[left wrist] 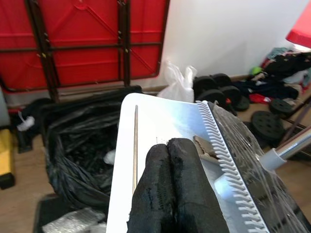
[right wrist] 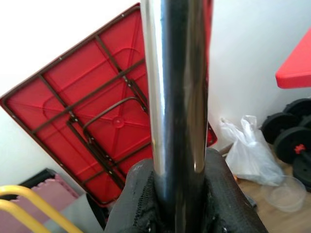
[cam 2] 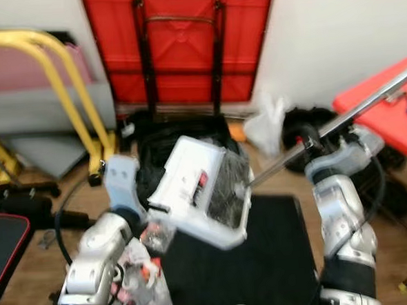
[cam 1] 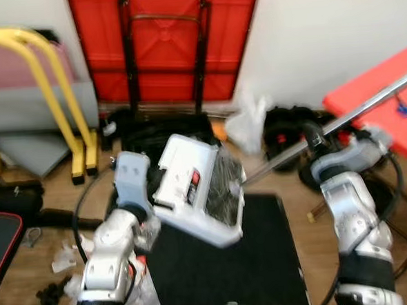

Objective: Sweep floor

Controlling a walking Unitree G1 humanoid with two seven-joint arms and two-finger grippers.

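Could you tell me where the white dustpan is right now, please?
The dustpan is held up at centre in the head views by the left pincer, above the black mat and in front of the black rubbish bag.

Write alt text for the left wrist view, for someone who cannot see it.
The left pincer, shut, holds a white dustpan with a toothed comb edge over an open black trash bag. Behind stand a folded red table against a white wall, and a white plastic bag.
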